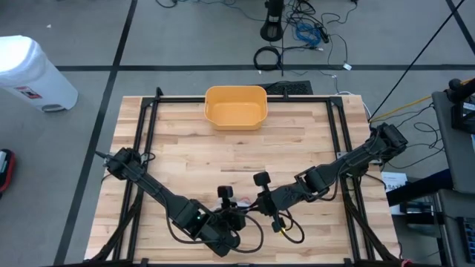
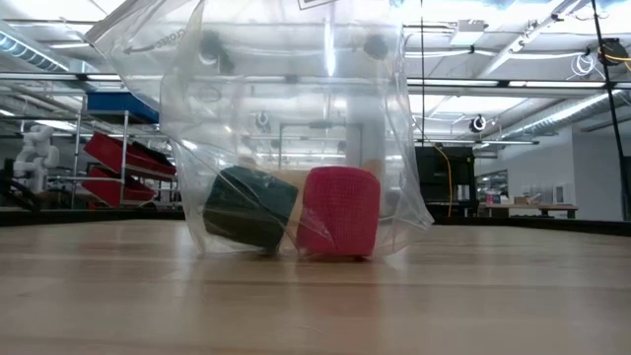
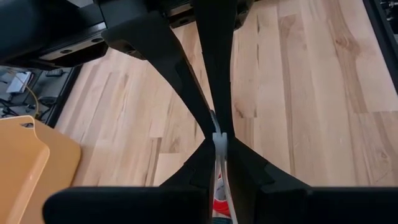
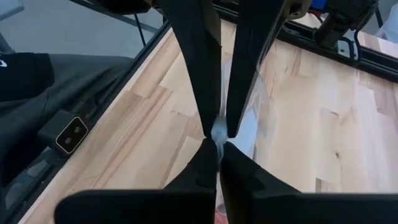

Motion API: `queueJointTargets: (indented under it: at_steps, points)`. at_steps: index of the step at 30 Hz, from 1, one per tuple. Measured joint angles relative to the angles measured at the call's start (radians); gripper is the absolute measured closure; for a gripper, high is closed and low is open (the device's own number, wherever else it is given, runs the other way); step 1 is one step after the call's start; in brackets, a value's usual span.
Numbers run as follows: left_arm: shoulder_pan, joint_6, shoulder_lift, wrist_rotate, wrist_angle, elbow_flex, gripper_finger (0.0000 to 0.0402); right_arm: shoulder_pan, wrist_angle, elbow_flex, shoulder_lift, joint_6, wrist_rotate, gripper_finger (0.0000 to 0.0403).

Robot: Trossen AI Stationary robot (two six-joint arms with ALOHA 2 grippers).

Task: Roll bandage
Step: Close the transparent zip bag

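Both grippers pinch the clear bag's top edge at the table's 6 o'clock: left gripper, right gripper, clear bag holding the red roll and green roll.

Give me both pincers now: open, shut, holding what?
Left pincer: shut on the top edge of the plastic bag.
Right pincer: shut on the same bag's edge.

In the high view the left gripper's fingers are mostly obscured by wrist hardware. The clear bag is cropped above; a tan item behind the rolls is indistinct.
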Motion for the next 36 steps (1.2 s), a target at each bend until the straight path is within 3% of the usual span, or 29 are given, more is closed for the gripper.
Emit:
queueJointTargets:
  at_steps: [36]
  points:
    - [-0.019,-0.114,-0.004,0.041,-0.142,0.0,0.0365,0.001,-0.043,0.011,-0.005,0.003,0.052,0.0402]
